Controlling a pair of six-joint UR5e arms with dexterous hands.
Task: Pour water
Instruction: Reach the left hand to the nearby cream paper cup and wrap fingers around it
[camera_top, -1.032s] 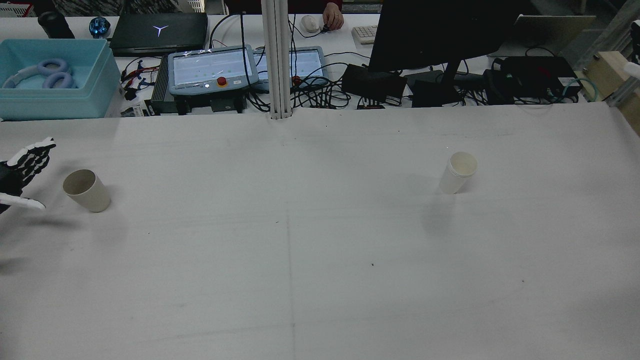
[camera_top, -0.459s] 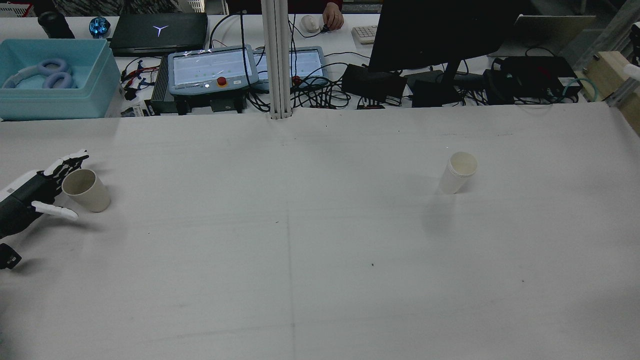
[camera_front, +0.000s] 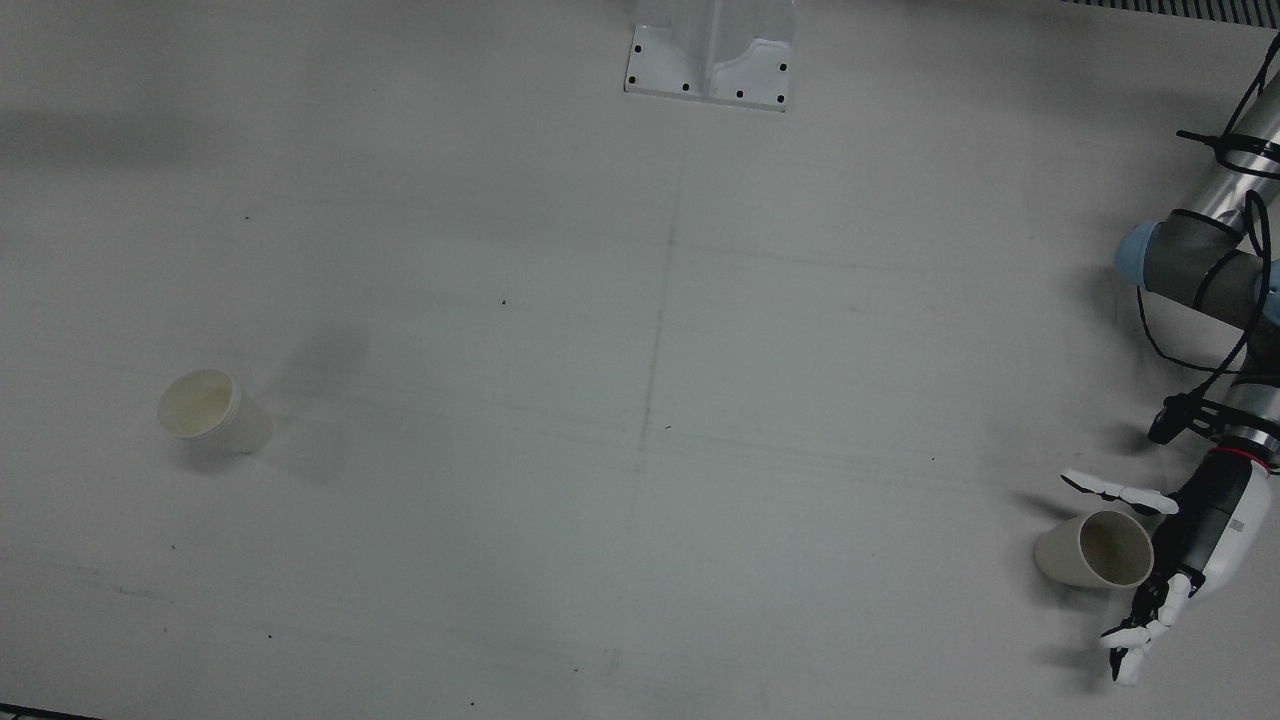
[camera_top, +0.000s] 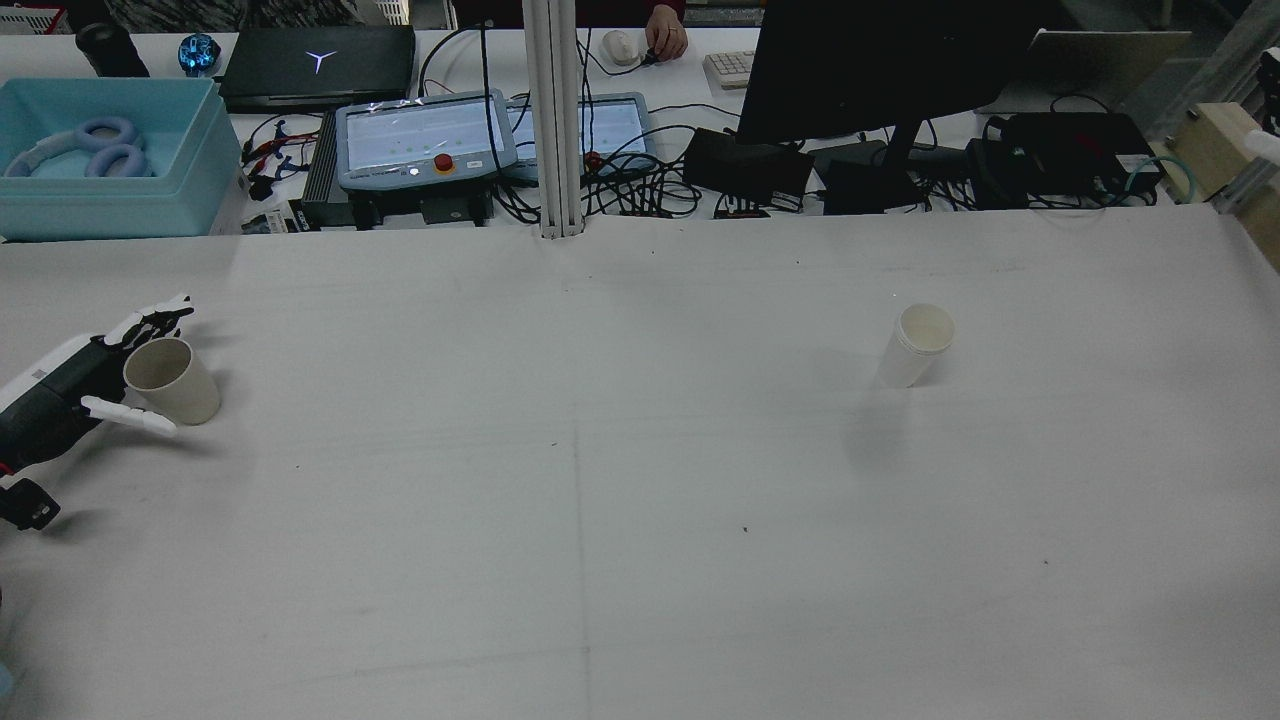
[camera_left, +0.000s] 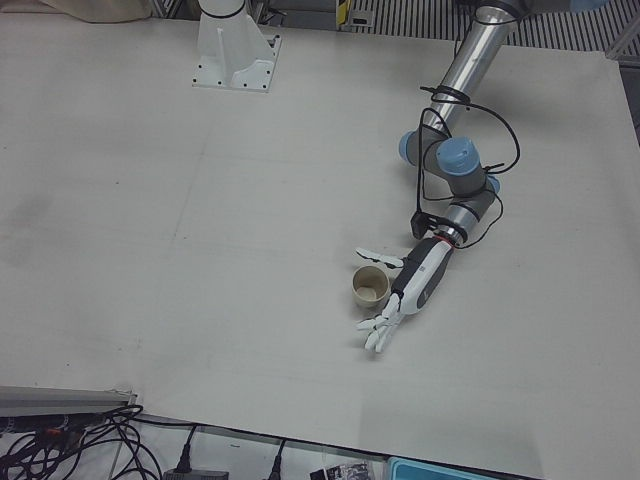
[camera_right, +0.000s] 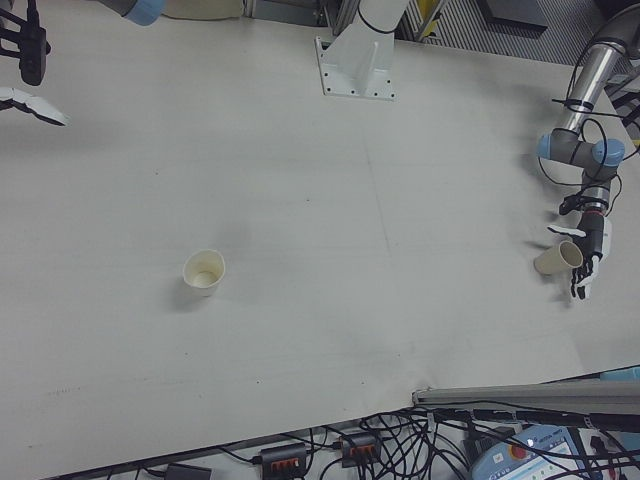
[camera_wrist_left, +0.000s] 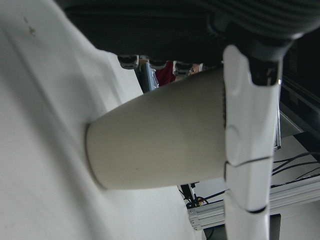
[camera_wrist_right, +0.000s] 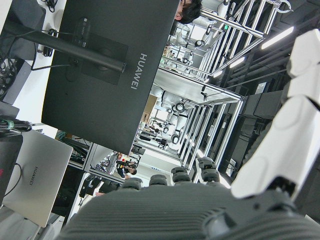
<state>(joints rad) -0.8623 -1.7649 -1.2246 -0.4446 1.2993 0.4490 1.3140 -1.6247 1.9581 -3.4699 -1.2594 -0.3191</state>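
Note:
A beige cup stands at the table's left side in the rear view; it also shows in the front view and left-front view. My left hand is open and brackets it, thumb on the near side and fingers on the far side, all still extended. In the left hand view the cup lies close to the palm beside the thumb. A white cup stands alone on the right half. My right hand is raised at the table's edge, open and empty.
A white post stands at the table's far edge; its base plate is near the pedestals. Behind the table are teach pendants, a blue bin, a monitor and cables.
My left hand has moved right and down toward the beige cup and now straddles it. Neither cup has moved.

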